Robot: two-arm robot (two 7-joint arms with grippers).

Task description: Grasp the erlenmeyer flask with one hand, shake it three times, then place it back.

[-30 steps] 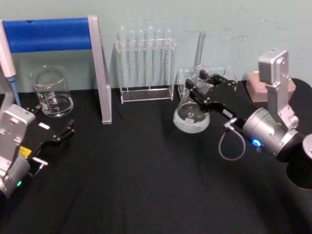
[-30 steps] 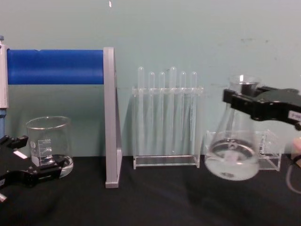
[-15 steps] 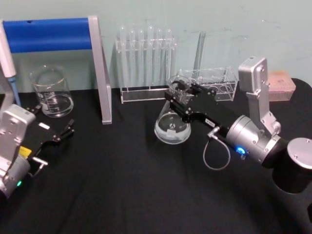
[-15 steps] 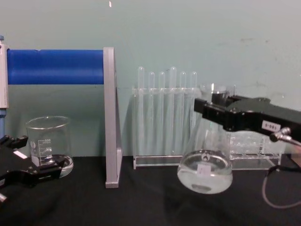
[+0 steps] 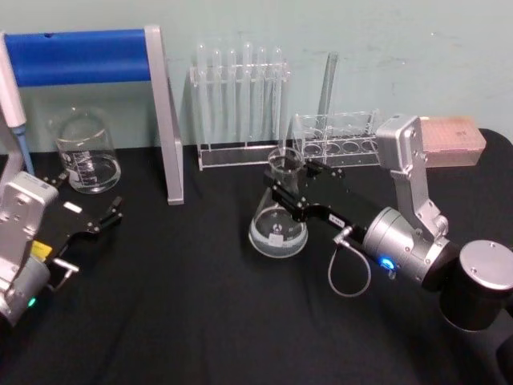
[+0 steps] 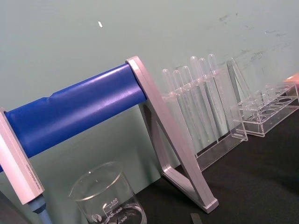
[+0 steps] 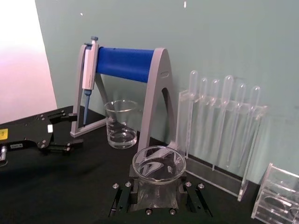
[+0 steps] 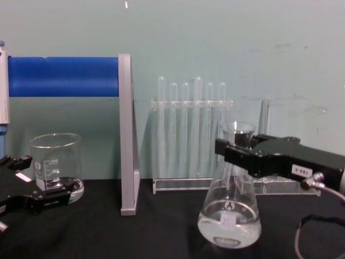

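The erlenmeyer flask is clear glass with a little liquid in its wide base. It is held upright at the middle of the black table. In the chest view the flask has its base at or just above the tabletop, and I cannot tell if it touches. My right gripper is shut on the flask's neck just below the rim, reaching in from the right. The right wrist view looks down into the flask mouth between the jaws. My left gripper rests open at the left, holding nothing.
A glass beaker stands at the back left beside a blue-barred pipette stand with a pipette hanging on it. A test tube rack, a low clear rack and a pink box line the back.
My right gripper carried the flask from the right toward the table's middle and lowered it. The flask went from tilted to upright. The left arm stayed still.
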